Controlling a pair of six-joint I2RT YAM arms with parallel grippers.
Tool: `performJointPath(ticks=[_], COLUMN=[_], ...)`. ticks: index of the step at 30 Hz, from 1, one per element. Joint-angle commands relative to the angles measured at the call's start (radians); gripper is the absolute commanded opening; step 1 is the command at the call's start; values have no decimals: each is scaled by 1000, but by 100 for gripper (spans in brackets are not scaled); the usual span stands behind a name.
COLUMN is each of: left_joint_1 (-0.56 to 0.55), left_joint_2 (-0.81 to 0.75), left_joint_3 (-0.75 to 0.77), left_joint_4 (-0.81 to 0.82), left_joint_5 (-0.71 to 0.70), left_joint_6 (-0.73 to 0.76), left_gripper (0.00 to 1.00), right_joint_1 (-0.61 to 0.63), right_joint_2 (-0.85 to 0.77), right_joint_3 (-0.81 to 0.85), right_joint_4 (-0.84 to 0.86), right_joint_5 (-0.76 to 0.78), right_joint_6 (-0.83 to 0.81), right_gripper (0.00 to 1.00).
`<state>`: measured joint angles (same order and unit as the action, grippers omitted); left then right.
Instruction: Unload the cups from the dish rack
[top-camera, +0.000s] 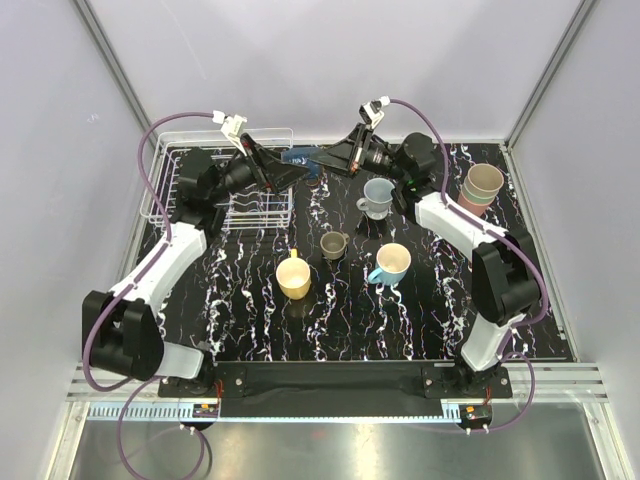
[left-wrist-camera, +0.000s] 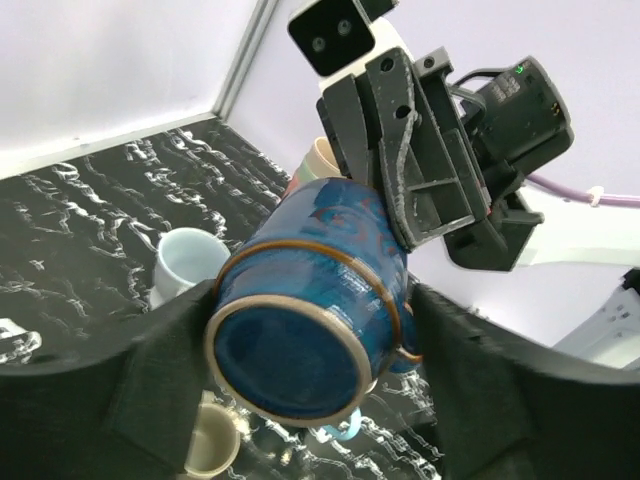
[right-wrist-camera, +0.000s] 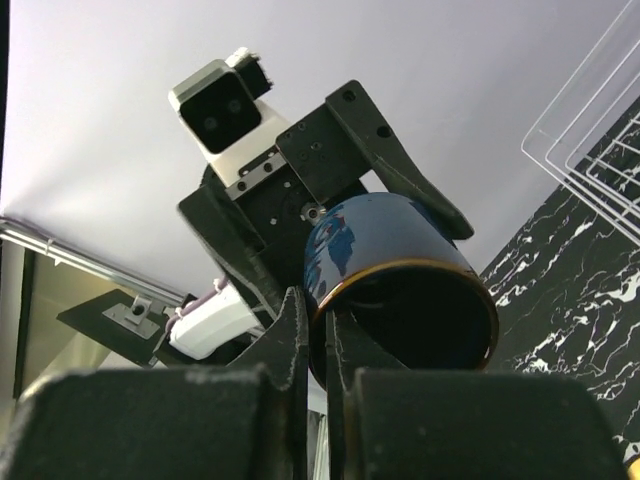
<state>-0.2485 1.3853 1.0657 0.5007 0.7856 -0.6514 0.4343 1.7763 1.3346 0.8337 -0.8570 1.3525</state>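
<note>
Black veined tabletop (top-camera: 400, 320) (dish rack (top-camera: 262, 212) back-left) — pale walls (top-camera: 330, 60) around.

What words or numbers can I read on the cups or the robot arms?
None can be read anywhere.
The blue mug has only swirly glaze, no writing.
The table has white streaks, not letters.
Small parts at its front edge are too tiny to read.

Black white-veined tabletop (top-camera: 340, 320); plain pale walls (top-camera: 330, 60); even light.
</note>
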Motion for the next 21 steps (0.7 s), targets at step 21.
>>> performJointPath(ticks=[21], left_joint_1=[-2], left_joint_2=[-278], left_joint_3=[214], left_joint_4=[-776], left_joint_5=[-453], left_joint_6=[231], left_gripper=[99], right_joint_1=[-2], right_joint_2=[-287], right_joint_3=[98], right_joint_4=[-1205], right_joint_5=[345], right_joint_6=[-701], right_gripper=[0])
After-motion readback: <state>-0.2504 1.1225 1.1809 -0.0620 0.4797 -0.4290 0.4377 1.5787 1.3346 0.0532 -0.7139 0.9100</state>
